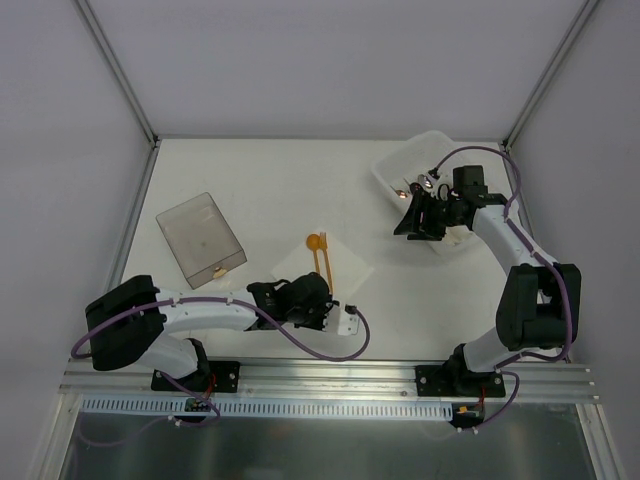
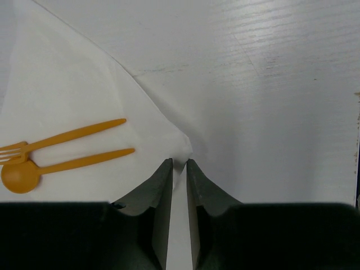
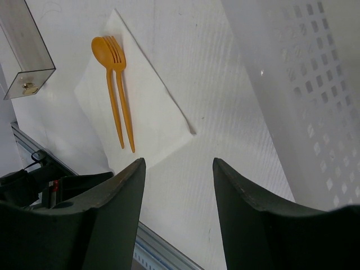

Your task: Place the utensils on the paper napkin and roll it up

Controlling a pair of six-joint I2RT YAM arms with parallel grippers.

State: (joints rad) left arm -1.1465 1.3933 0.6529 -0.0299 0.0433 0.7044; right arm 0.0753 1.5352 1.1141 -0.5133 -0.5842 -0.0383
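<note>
The paper napkin (image 1: 348,266) lay flat on the white surface (image 1: 260,180) as a diamond, close in front of the left arm. The utensils (image 2: 79,134) rested on it side by side: an orange spoon (image 2: 19,175) and an orange fork (image 2: 11,151), their heads together and their handles pointing toward the napkin's near corner. The left hand (image 2: 179,166) was low at that corner with its fingers (image 2: 163,194) drawn in to a slim gap. The tip of the napkin sat right between them, but whether the paper was actually pinched could not be told. The right hand (image 3: 177,163) hung well apart from the napkin, beside a translucent white tray (image 1: 385,175) at the far right. Its fingers stood half open with nothing between them. A smoky clear box (image 1: 200,240) sat on the surface to the left of the napkin.
</note>
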